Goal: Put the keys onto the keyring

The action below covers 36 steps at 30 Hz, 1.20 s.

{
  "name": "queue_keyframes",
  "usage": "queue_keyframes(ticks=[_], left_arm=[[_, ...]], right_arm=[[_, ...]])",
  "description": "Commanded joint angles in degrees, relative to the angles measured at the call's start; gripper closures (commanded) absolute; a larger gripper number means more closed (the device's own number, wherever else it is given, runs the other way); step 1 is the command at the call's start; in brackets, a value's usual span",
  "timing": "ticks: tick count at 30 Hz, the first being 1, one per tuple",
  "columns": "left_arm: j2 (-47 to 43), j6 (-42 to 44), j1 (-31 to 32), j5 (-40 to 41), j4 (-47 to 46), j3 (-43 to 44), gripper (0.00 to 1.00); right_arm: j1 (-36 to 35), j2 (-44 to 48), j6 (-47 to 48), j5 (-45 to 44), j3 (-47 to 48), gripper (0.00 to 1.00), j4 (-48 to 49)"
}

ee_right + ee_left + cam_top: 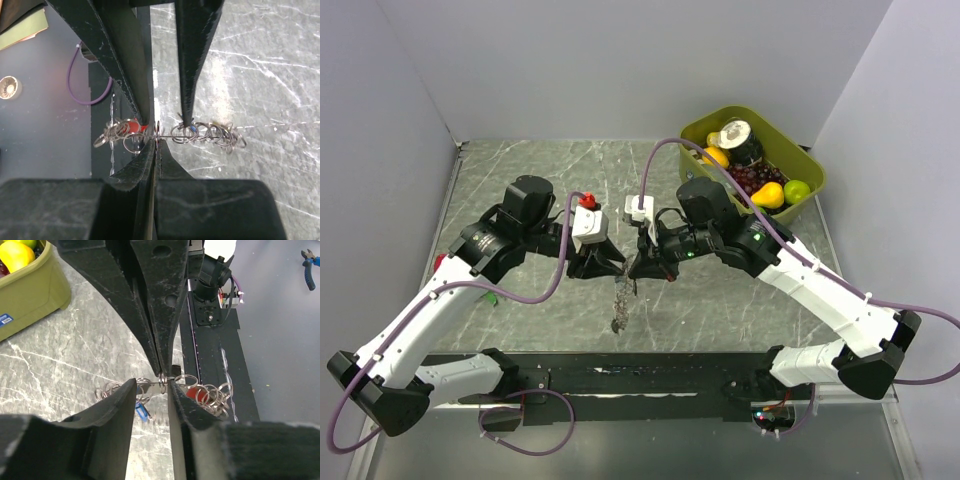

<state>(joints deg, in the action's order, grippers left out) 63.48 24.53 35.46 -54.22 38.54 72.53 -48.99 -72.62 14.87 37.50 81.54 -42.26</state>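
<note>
Two pincers meet over the grey marbled worktop, off the left, near side of the green bin, on the side away from its fruit. There is one keyring between them. Two coloured key heads can be counted on it, one red and one blue. A black head can be made out in the tangle.

The right pincer is pressed fully together, and its tip pinches the thin wire of the keyring. The left pincer stands partly spread, with a clear gap between its fingers. The wire crosses that gap and the right pincer's tip points into it. In the right wrist view, one left finger's tip touches the loops right by the blue head.

The keyring looks like a thin grey wire crowded with many small overlapping loops, which spill out on both sides of the pincers. The red head sits in one cluster and the blue head on the other side. From above, the bundle trails from the pincers away from the bin, toward the arm bases.
</note>
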Motion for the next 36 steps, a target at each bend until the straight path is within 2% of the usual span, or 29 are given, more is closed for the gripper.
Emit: queue_keyframes(ticks=[1, 7, 8, 9, 15, 21, 25, 26, 27, 28, 29, 30, 32, 36], left_arm=[[0.1, 0.9, 0.2, -3.3, -0.3, 0.0, 0.66], [0.6, 0.7, 1.2, -2.7, -0.8, -0.5, 0.67], [0.7, 0.7, 1.2, -2.8, -0.8, -0.4, 0.7], [0.9, 1.1, 1.3, -2.8, -0.6, -0.3, 0.79], [1.8, 1.7, 1.5, -2.8, 0.6, 0.1, 0.99], [2.2, 1.9, 1.5, -2.7, 0.9, 0.2, 0.99], [0.0, -1.2, 1.5, -2.1, -4.6, -1.7, 0.99], [-0.8, -2.4, 1.5, -1.9, -6.8, -3.4, 0.99], [-1.6, -5.3, 1.5, -1.6, -11.6, -4.6, 0.99], [-3.4, -7.3, 1.5, -1.0, -14.8, -7.1, 0.99], [-4.3, -9.0, 1.5, -1.0, -17.7, -8.4, 0.99], [-6.1, -12.8, 1.5, -1.0, -24.1, -9.8, 0.99], [-7.8, -18.8, 1.5, -1.0, -30.2, -13.8, 0.99], [-12.5, -28.4, 1.5, 1.1, -47.0, -20.8, 0.99]], right_arm=[[-0.2, 0.5, -0.6, 0.3, 1.7, 1.0, 5.2], [-0.2, 0.5, -1.0, 0.3, 1.7, 1.0, 5.4], [-0.2, 0.6, -1.0, 0.3, 1.5, 1.0, 5.5], [-0.2, 0.7, -1.0, 0.3, 1.5, 1.0, 5.5], [-0.2, 1.7, -1.5, -0.4, 1.0, 1.0, 6.5], [-0.3, 2.6, -1.8, -1.1, 0.4, 1.0, 7.5], [-0.2, 3.4, -2.1, -1.9, -0.6, 1.0, 8.9], [-0.2, 4.4, -2.4, -2.1, -1.1, 0.95, 9.6], [-0.2, 5.1, -2.7, -2.9, -2.7, 0.82, 10.6], [-0.2, 5.9, -2.8, -3.3, -3.7, 0.77, 13.0], [-0.1, 7.9, -3.3, -4.1, -5.0, 0.65, 14.7], [0.0, 9.0, -3.6, -5.1, -7.4, 0.59, 16.1], [1.2, 11.9, -4.8, -6.3, -9.5, 0.49, 19.6], [3.8, 14.8, -7.1, -3.2, -12.3, 0.41, 23.0]])
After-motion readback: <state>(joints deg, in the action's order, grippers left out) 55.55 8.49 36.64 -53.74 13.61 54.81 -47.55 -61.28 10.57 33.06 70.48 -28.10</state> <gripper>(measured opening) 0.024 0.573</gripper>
